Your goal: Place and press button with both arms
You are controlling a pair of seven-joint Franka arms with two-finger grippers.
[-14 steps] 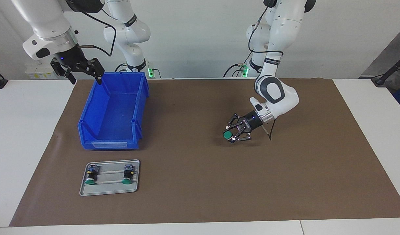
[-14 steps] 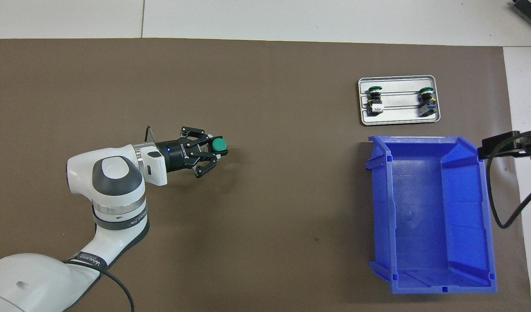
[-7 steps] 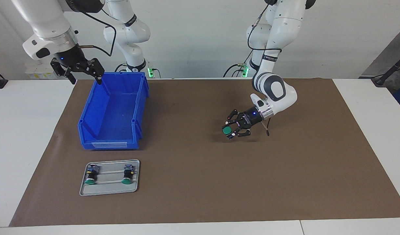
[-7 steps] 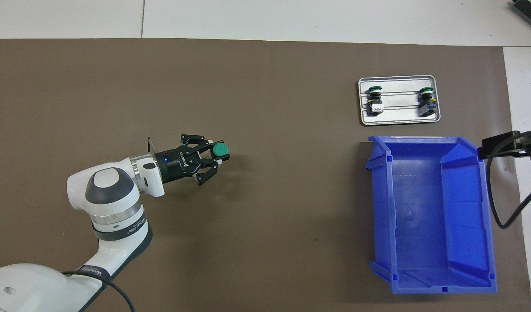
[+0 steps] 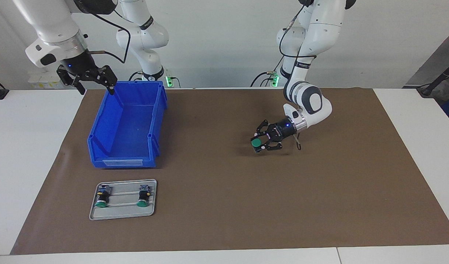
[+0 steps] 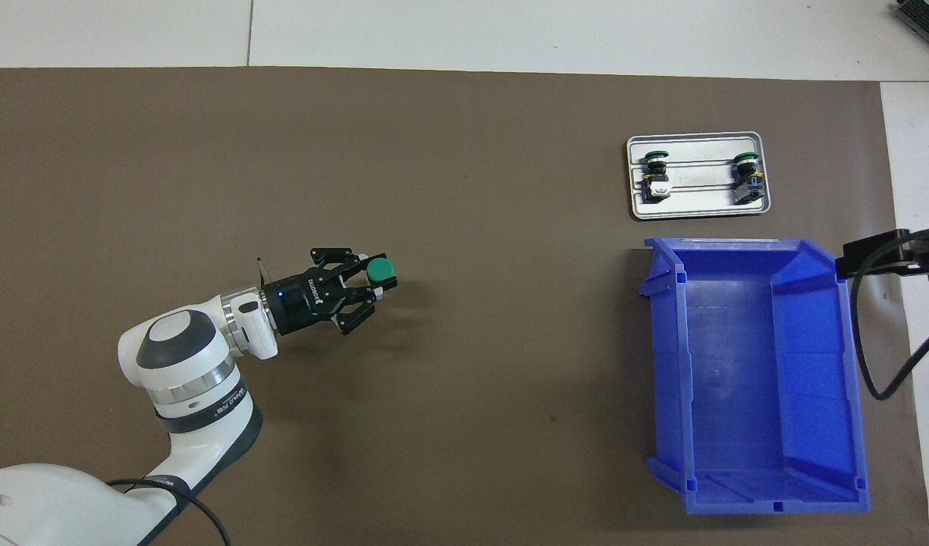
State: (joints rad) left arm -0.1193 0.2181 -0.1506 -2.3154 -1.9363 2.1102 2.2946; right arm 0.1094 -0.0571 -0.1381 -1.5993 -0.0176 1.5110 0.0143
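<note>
My left gripper [image 5: 261,143] is shut on a button [image 5: 256,142] with a round green cap and holds it tilted just above the brown mat, near the middle of the table; the gripper [image 6: 367,282] and the button's cap [image 6: 380,268] also show in the overhead view. Two more green buttons [image 5: 100,200] [image 5: 143,198] lie on a small grey tray [image 5: 151,212]. My right gripper [image 5: 94,86] hangs open and empty in the air over the blue bin's end nearest the grey tray, and waits.
An empty blue bin [image 5: 99,121] stands toward the right arm's end of the table, with the grey tray [image 6: 695,212] farther from the robots than it. A brown mat [image 5: 224,205] covers most of the white table.
My left gripper has drawn back a little toward the robots with the button still in it, and its wrist has folded in. The right arm has not moved.
</note>
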